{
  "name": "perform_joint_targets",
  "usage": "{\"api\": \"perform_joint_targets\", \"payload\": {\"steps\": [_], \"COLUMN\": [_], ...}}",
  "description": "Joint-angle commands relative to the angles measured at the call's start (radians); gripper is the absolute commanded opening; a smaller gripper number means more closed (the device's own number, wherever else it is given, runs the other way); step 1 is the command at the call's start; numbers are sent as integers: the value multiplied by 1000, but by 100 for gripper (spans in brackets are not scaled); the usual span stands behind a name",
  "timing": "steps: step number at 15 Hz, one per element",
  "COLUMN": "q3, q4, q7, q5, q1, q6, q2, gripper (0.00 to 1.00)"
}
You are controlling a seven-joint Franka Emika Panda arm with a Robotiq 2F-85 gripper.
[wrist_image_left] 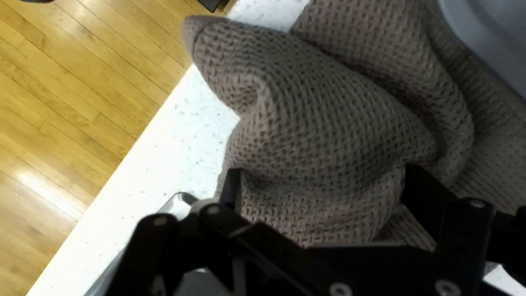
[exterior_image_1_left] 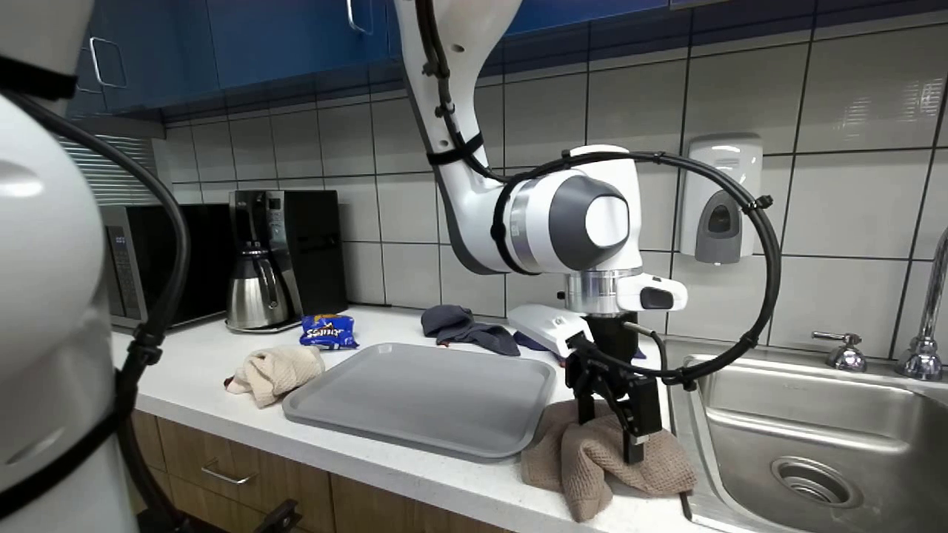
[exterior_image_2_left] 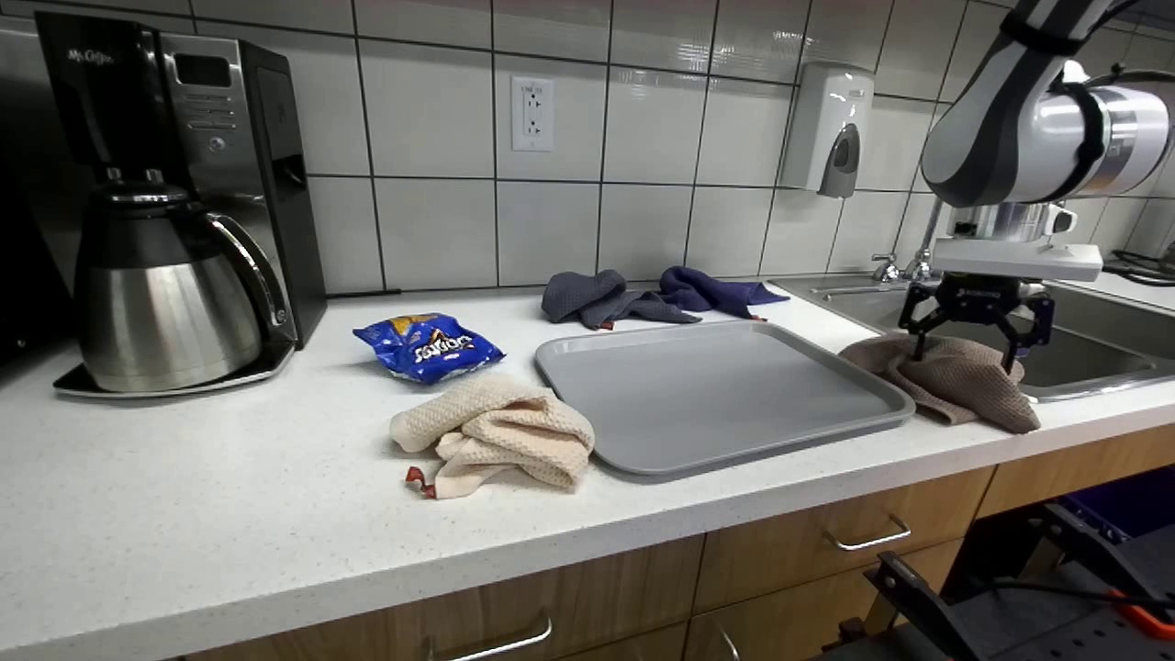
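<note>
Gripper, 1: pointing down at the brown cloth, its 2 fingers wide apart with a fold between them, nothing clamped. Brown cloth, 1: rumpled, at the near edge of the counter, between grey tray (left) and steel sink (right). Step in hand, by judgement: fingers set about the cloth. A secure hold would call for drawing them together on the fold. Pale cloth, 1: left of the tray.
</note>
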Motion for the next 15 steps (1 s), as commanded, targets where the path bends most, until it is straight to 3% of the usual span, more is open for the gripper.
{"api": "perform_joint_targets", "payload": {"steps": [1,9,10,11,15], "q3": [-15,-23,-24,-25,-28], "q4": [31,58,58,57,60], "q7": [16,1,0,-2,-2], "q5": [27,42,42,42,41], "q1": [24,43,44,45,49], "q6": [10,7,7,7,5], "q2": [43,95,97,97,94], "gripper": [100,100,92,74,42]}}
